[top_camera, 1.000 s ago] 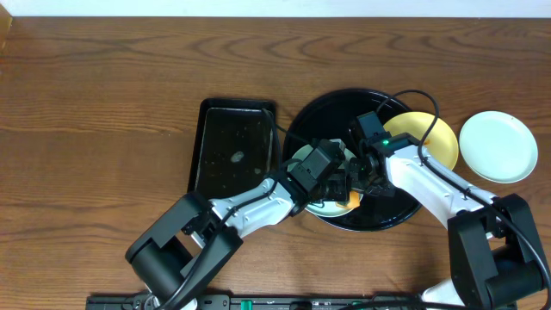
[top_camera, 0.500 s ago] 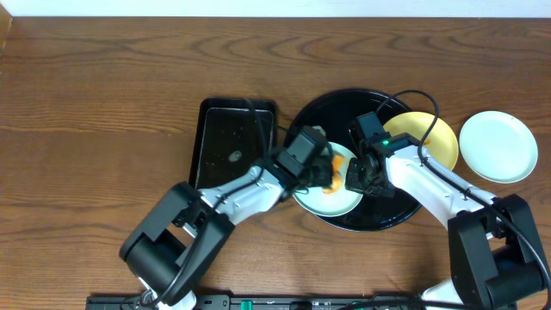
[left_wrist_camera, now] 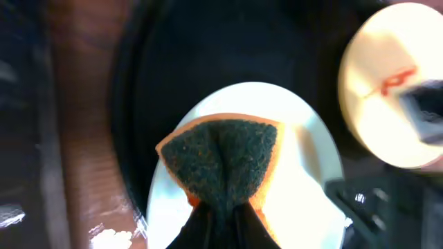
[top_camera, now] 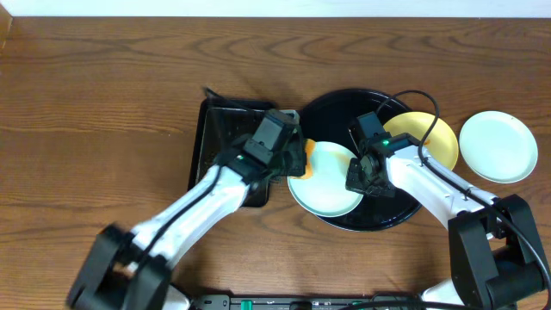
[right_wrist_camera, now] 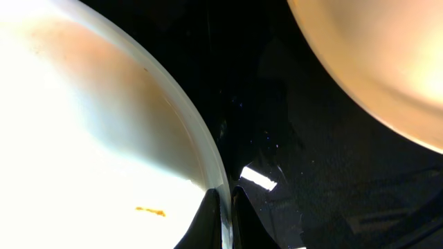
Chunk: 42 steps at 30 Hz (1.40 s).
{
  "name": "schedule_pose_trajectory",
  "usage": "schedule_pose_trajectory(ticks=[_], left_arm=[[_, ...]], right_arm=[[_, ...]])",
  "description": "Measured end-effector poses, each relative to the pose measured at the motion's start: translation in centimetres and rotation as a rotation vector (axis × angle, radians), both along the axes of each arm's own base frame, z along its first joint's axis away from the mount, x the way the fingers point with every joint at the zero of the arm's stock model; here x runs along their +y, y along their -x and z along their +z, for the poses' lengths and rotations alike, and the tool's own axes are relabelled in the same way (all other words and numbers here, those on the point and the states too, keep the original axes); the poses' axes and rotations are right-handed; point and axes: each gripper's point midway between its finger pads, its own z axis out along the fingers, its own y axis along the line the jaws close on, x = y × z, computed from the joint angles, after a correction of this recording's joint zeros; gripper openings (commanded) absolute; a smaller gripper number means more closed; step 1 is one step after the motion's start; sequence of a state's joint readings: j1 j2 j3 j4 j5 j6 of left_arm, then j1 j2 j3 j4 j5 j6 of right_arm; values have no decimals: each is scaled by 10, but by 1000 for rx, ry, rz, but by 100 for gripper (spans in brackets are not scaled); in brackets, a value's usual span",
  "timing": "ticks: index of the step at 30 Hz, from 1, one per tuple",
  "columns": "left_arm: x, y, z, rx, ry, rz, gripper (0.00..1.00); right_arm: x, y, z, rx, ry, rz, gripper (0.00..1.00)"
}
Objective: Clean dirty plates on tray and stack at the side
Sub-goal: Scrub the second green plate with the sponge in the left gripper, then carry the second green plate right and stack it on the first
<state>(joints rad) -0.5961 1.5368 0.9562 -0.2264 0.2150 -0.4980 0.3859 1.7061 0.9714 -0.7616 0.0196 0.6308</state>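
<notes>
Over the mint plate's (top_camera: 327,185) nine o'clock rim, the left gripper (left_wrist_camera: 218,220) is clamped on an orange sponge (left_wrist_camera: 223,155); the right gripper (right_wrist_camera: 221,207) pinches the three o'clock rim, steadying it on the tray (top_camera: 337,105). Scrubbing looks to be over. An orange fleck (right_wrist_camera: 150,211) shows, but I'd expect stacking next on the clean plate (top_camera: 498,146) on the tabletop (top_camera: 103,103) at three o'clock. The yellow plate (left_wrist_camera: 377,104) is streaked.
</notes>
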Motion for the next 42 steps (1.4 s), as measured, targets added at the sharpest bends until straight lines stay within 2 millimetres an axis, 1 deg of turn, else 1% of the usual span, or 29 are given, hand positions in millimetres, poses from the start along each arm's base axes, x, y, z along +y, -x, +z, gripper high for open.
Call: schedule_pose_trajectory(ticks=[2, 4, 7, 10, 11, 12, 13, 14, 15, 16, 18, 20, 23, 27, 32, 35, 37, 42], left_arm=[[10, 0, 17, -49, -17, 2, 8], [30, -3, 26, -74, -57, 34, 8], [61, -7, 25, -71, -128, 101, 9], [92, -14, 18, -48, -187, 180, 9], [102, -17, 17, -42, -199, 204, 11], [111, -20, 16, -40, -210, 225, 12], [121, -23, 15, -37, -219, 253, 12], [127, -25, 14, -35, -226, 268, 12], [134, -27, 13, -31, -232, 289, 12], [140, -29, 12, -27, -235, 305, 12], [150, -32, 8, -15, -244, 332, 12], [155, -33, 4, -3, -251, 346, 12], [159, -34, -4, 19, -261, 354, 12], [159, -34, -13, 43, -273, 351, 11], [159, -33, -17, 53, -277, 350, 12], [159, -33, -17, 53, -277, 350, 12], [159, -33, -17, 53, -277, 350, 12], [159, -33, -17, 54, -278, 350, 12]], right_arm=[[1, -4, 0, -16, -5, 10, 1], [4, -11, 1, -47, -13, 27, 1], [8, -23, 3, -98, -22, 66, 1], [9, -31, 11, -145, -23, 108, 1], [9, -33, 17, -164, -21, 120, 1], [8, -35, 23, -187, -16, 133, 1], [6, -40, 35, -229, -2, 147, 1], [4, -44, 43, -264, 9, 159, 1], [1, -50, 55, -309, 30, 172, 1], [-5, -59, 74, -383, 69, 194, 1], [-13, -67, 94, -457, 124, 221, 1], [-24, -73, 116, -529, 203, 251, 1], [-43, -79, 142, -602, 336, 269, 1], [-64, -85, 161, -647, 477, 255, 1], [-91, -95, 185, -713, 628, 166, 1], [-114, -96, 192, -719, 679, 85, 1], [-132, -93, 192, -708, 691, 12, 1], [-194, -79, 181, -649, 654, -251, 1]])
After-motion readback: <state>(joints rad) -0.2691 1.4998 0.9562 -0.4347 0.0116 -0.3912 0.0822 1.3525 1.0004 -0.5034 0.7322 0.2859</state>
